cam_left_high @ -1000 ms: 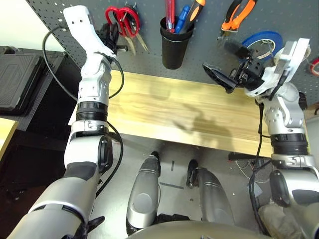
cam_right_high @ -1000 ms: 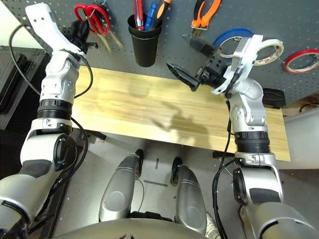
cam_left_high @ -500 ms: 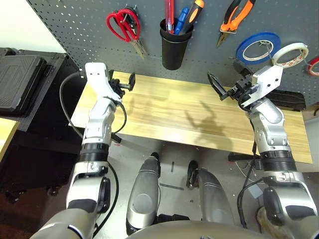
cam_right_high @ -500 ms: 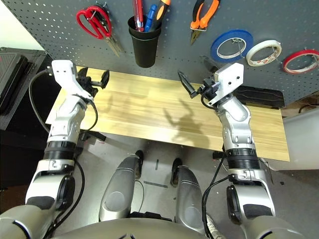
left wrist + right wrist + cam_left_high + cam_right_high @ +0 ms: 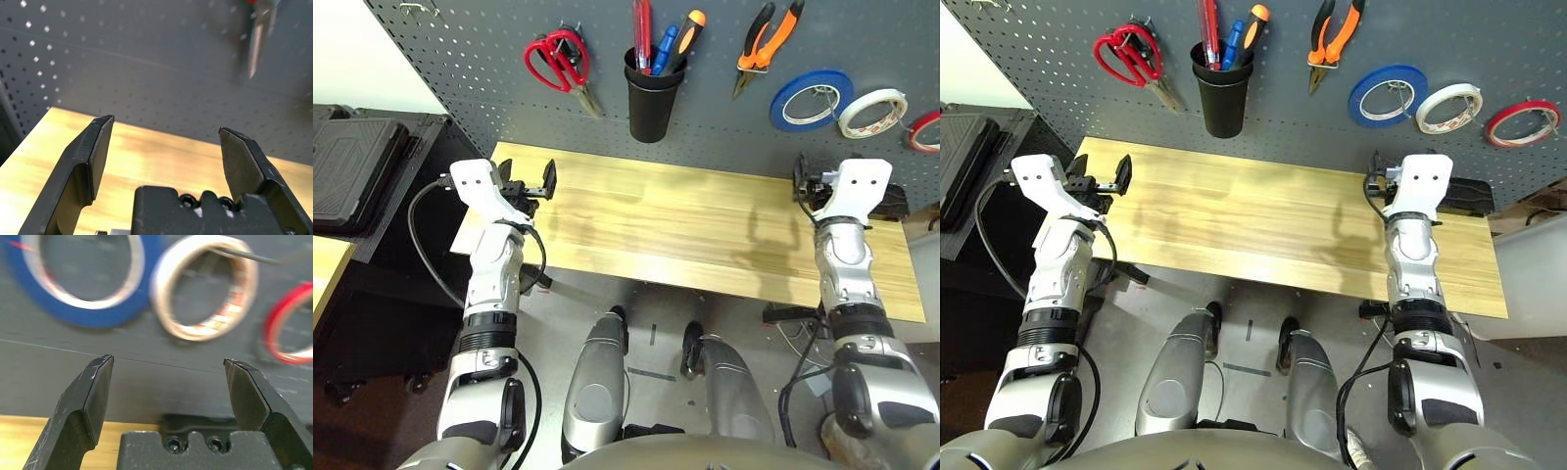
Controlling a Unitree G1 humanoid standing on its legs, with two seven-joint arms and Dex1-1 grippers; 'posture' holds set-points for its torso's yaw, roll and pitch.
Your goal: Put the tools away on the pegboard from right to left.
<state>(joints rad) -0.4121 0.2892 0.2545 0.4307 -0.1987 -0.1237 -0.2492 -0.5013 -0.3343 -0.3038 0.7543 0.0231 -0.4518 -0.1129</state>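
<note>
Pegboard (image 5: 1058, 44): you have all four tools hanging on it, behind the wooden table (image 5: 1263, 220).
Red tape ring (image 5: 1524, 121): on a hook at the far right, beside the white tape roll (image 5: 1447, 106) and blue tape roll (image 5: 1388, 95).
Pliers (image 5: 1335, 37): hung left of the blue roll.
Screwdriver (image 5: 1206, 27): standing in the black cup (image 5: 1222, 98).
Red scissors (image 5: 1131, 57): hooked at the left.
Left gripper (image 5: 530, 182): your fingers stand wide apart, holding nothing, above the table's left end.
Right gripper (image 5: 168, 382): spread wide, holding nothing, facing the tape rolls.
</note>
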